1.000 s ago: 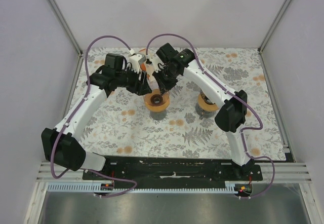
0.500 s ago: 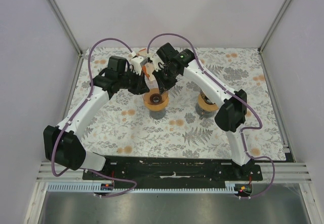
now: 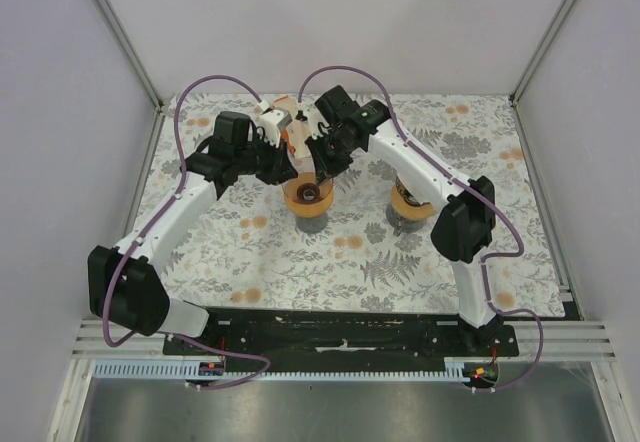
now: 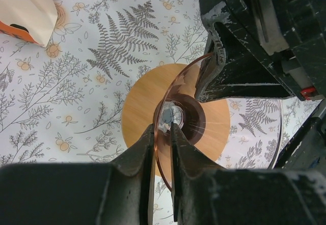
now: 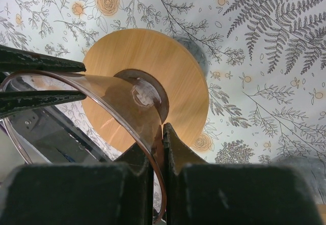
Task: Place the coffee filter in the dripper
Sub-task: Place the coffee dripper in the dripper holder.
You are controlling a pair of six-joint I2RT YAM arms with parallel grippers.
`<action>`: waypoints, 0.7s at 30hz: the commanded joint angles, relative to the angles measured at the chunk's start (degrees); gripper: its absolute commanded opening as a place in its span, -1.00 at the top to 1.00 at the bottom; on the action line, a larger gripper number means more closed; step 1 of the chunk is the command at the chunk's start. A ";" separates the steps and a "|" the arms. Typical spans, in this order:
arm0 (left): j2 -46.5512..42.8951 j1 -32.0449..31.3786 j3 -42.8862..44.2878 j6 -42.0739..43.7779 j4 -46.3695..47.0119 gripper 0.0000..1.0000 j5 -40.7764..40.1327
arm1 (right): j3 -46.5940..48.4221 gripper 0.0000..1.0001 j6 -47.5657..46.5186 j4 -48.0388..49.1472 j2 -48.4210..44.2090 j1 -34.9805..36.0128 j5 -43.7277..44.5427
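Note:
The dripper (image 3: 308, 198) is a clear brownish cone with a round wooden collar (image 4: 142, 97), standing mid-table on the floral cloth. My left gripper (image 4: 162, 128) is shut on the cone's thin rim from the left. My right gripper (image 5: 163, 128) pinches the rim on the opposite side, with the wall of the dripper (image 5: 127, 97) between its pads. In the top view the left gripper (image 3: 290, 169) and right gripper (image 3: 325, 167) meet over the cone. A cream paper piece over something orange, apparently the coffee filter (image 4: 25, 8), lies behind and to the left of the dripper.
A second wooden-collared dripper (image 3: 408, 205) stands to the right, under the right forearm. White and orange items (image 3: 285, 127) sit at the back between the two wrists. The floral cloth (image 3: 300, 262) covers the table up to the frame walls.
My left gripper has moved right to the dripper and closed on its rim. The right gripper has kept its hold, and its wrist has shifted slightly.

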 commanded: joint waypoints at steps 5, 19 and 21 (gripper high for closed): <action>3.55 -1.13 3.94 4.97 -11.47 0.78 -5.60 | -5.13 0.50 -3.06 3.17 -4.17 1.36 4.03; -1.38 -1.48 9.05 3.21 -14.28 0.44 0.73 | -7.76 0.21 -3.76 5.37 -11.22 1.18 5.70; -1.11 -1.48 9.58 3.29 -14.54 0.41 0.64 | -9.07 0.43 -3.67 5.64 -11.65 1.01 5.61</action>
